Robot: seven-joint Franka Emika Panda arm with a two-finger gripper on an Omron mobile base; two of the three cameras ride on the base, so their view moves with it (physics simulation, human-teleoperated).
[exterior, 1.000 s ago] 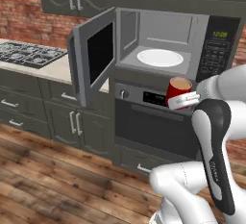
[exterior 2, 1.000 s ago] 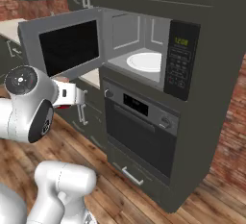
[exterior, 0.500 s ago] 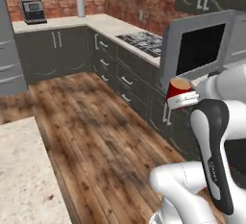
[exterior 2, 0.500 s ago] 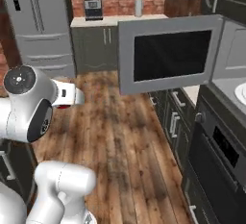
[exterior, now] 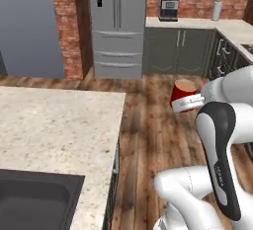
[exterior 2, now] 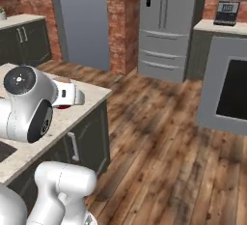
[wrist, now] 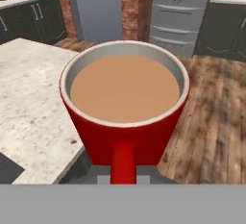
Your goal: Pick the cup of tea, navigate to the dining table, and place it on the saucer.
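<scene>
Wooden flooring (exterior: pixel 148 125) is stretching toward a steel fridge (exterior: pixel 117 26), with the dining table (exterior: pixel 54 130) lying left. Clamped around the cup of tea (exterior: pixel 184 95), the gripper (exterior: pixel 190 103) is carrying it upright above the floor, beside the table's edge.

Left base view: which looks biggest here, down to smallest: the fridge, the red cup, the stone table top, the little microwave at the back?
1. dining table, though it lies nearest the camera
2. fridge
3. and 4. cup of tea and microwave: in that order; the cup is much nearer, so looks bigger.
</scene>
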